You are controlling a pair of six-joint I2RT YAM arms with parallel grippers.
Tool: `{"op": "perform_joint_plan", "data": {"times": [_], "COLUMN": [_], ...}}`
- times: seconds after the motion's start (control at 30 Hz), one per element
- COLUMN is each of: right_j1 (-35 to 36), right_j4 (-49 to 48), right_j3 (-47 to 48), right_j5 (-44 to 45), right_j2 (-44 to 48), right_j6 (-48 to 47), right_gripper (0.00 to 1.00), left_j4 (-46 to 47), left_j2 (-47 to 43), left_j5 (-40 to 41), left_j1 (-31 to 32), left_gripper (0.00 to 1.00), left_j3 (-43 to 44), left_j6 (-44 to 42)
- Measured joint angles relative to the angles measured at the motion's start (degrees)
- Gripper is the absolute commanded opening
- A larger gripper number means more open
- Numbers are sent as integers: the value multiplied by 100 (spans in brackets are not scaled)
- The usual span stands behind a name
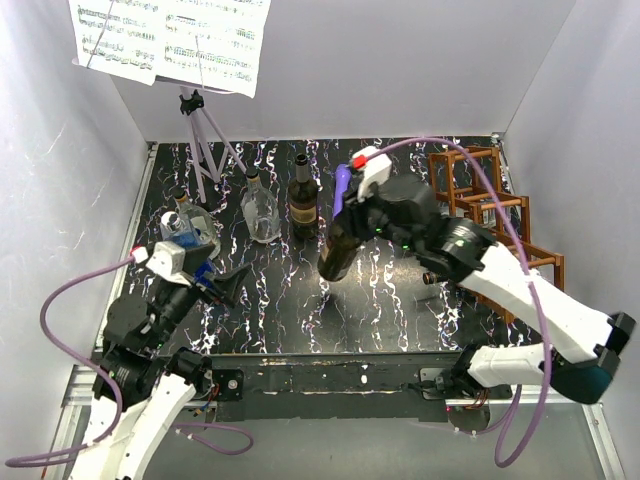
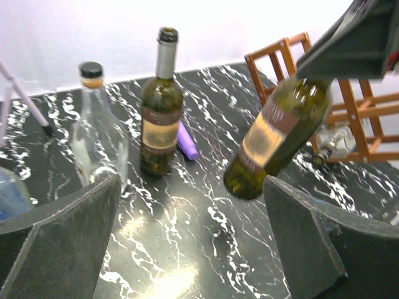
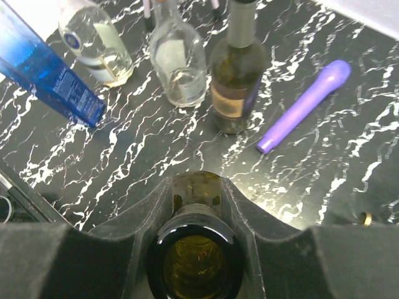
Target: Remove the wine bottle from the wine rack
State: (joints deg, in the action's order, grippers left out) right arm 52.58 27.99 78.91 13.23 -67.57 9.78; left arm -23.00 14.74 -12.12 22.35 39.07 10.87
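Clamping round the neck of the dark green glass wine bottle (image 2: 274,143), the right claw (image 3: 196,205) is holding it tilted in the air above the black marbled tabletop (image 1: 280,310). The bottle is hanging free of the reddish-brown wooden open-frame rack (image 1: 490,200), which is standing behind it at the right. The left claw (image 2: 193,249) is idling near the left edge, jaws spread wide, gripping nothing.

Trouble is lying in that neck-only hold. The heavy body is hanging off-axis and could be slipping through the pads, or landing on its edge and toppling. Swinging lower, its base could be striking the standing labelled dark wine bottle (image 2: 161,118) or the purple plastic cylinder (image 3: 305,106) nearby.

Counting: two wine bottles, three clear glass bottles (image 3: 177,62), one blue rectangular bottle (image 3: 50,75), one cylinder, one rack, one grey tripod music stand (image 1: 205,150).
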Motion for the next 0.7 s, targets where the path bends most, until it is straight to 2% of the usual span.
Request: {"op": "perform_joint_plan", "data": {"times": [0.2,0.33,0.7], "right_j1": [662,883,1204], "right_j4": [-420,-627,-1325], "right_j3": [83,551,2072], "right_j5": [398,511,765], "right_j2": [-1045,-1923,-3648], "right_j6": [197,249,61], "right_gripper": [1,1,1], "left_j4": [-2,-7,-48], "left_j2": [-905,-1283,-1384], "left_j5": [931,1471,2000], "left_j1": [0,0,0], "left_gripper": [98,98,98], "left_j3": [-2,-2,-4], "left_j6": [2,4,9]}}
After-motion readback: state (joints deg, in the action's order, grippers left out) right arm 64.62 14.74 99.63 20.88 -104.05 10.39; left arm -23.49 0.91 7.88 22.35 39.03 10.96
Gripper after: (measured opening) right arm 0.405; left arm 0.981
